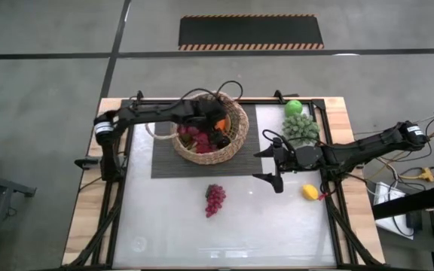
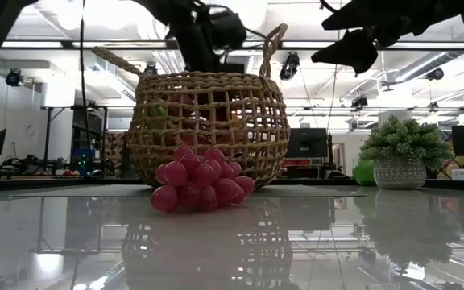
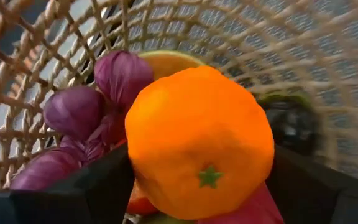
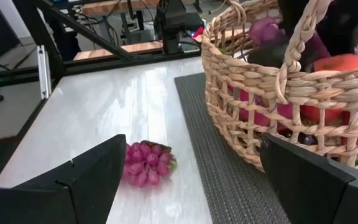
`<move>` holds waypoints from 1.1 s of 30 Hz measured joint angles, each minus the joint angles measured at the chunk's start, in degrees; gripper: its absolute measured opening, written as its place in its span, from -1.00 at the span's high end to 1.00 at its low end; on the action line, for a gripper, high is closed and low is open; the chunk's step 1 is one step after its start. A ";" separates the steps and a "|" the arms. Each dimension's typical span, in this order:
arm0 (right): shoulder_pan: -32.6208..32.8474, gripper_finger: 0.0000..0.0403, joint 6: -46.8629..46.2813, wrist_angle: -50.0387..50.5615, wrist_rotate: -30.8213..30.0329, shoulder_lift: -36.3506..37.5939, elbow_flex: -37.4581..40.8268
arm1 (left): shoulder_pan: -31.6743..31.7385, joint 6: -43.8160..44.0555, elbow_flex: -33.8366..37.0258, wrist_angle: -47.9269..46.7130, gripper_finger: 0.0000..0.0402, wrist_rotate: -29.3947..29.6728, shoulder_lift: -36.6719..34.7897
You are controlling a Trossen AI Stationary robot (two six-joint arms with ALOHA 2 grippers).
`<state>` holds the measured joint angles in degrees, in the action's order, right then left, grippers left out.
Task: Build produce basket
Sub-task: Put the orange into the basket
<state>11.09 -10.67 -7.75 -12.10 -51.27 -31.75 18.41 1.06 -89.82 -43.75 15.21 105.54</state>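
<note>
Inside the basket (image 1: 211,135), the left gripper (image 3: 197,186) reaches down from above, its jaws spread wide around an orange (image 3: 199,142) that sits squarely between them; whether they are squeezing it or just letting go is hard to tell from so close, though the low position over the other fruit suggests a drop-off meant to keep it from bouncing out. Purple fruit (image 3: 98,99) already lies under and beside the orange. The basket stands on a dark mat (image 1: 164,162) at about twelve o'clock on the desk (image 1: 164,226). At roughly six o'clock from the basket, a pink-purple grape bunch (image 1: 215,199) lies on the bare surface. The right gripper (image 1: 273,165) hovers at about three o'clock from the basket, jaws fully apart and holding nothing, and its wrist view looks toward the grapes, probably as its next pick. A lemon (image 1: 310,191) lies just beside it, while a green apple (image 1: 293,108) and a leafy potted clump (image 1: 301,129) sit farther back.
</note>
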 joint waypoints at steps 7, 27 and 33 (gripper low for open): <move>0.00 -0.75 -0.75 0.09 0.02 0.07 0.00 | 0.02 -1.50 0.17 1.32 -0.58 1.61 3.42; 0.00 -0.75 0.22 1.94 0.02 0.07 0.02 | -0.13 -1.36 0.28 3.37 -0.60 1.22 1.98; 0.00 -0.75 0.19 1.97 0.02 0.07 0.02 | -0.15 -1.27 0.28 3.44 -0.68 0.69 1.94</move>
<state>11.09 -10.48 -5.78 -12.08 -51.20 -31.73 18.26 -0.21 -89.54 -40.31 15.90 107.48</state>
